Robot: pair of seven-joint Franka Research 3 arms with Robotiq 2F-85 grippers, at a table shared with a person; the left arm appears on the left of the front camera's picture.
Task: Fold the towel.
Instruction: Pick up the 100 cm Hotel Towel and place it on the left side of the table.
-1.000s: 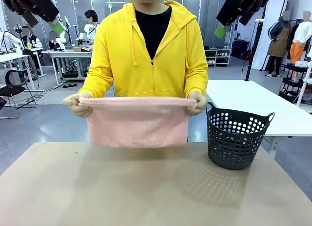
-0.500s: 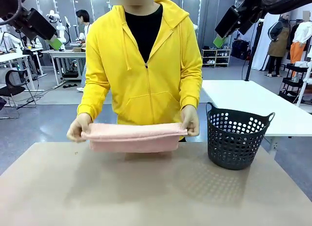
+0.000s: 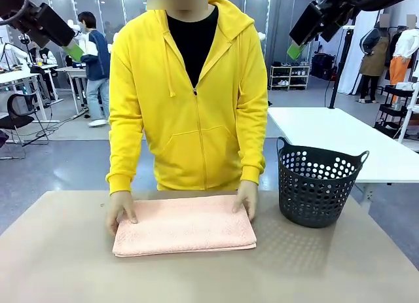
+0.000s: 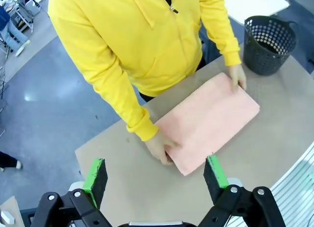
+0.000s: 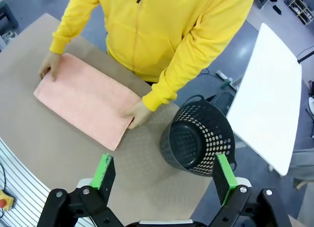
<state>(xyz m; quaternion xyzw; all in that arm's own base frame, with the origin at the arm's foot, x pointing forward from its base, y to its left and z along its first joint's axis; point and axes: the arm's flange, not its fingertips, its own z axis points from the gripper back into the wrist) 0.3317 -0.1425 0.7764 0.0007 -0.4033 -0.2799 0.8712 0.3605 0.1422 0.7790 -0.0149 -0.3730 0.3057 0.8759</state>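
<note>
Salmon-pink towel (image 3: pixel 183 228), yellow hoodie (image 3: pixel 226 113), dark perforated basket (image 3: pixel 317 188), tan table (image 3: pixel 196 277).

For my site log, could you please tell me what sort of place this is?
Probably an open-plan lab or workshop: worktables with other people around them in the background, a storage rack farther back, and an office chair on a bare grey floor.

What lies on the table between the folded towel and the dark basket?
A bare strip of table, seen in the front view, separates the towel and the basket. A person's hand rests on the towel's corner nearest the basket.
</note>
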